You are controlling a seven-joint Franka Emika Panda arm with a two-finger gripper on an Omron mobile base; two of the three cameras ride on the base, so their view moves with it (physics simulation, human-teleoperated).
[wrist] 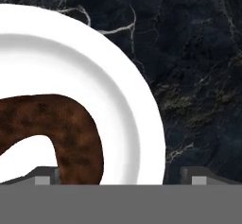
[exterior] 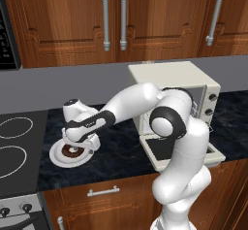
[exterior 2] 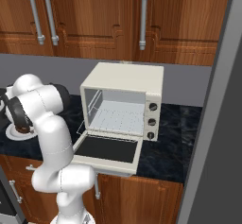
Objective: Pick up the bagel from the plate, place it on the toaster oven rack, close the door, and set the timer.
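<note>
The dark brown bagel point(wrist: 71, 128) lies on the white plate point(wrist: 56, 53), which sits on the black marble counter left of the toaster oven. My gripper point(wrist: 121, 178) hangs low over the plate and is open. One fingertip point(wrist: 45, 178) is over the bagel's hole and the other point(wrist: 198, 176) is beyond the plate's rim, so the ring's right limb lies between them. From the left base camera, the hand point(exterior: 76, 148) covers part of the bagel point(exterior: 70, 152) on the plate point(exterior: 57, 157). The door point(exterior 2: 106, 150) is folded down flat, and the wire rack point(exterior 2: 116, 116) is bare.
The cream toaster oven point(exterior 2: 124, 79) stands against the grey backsplash, with its knobs point(exterior 2: 152, 122) on the right. A black stove top with white burner rings point(exterior: 14, 127) borders the plate's left side. Wooden cabinets with bar handles point(exterior: 105, 18) hang above.
</note>
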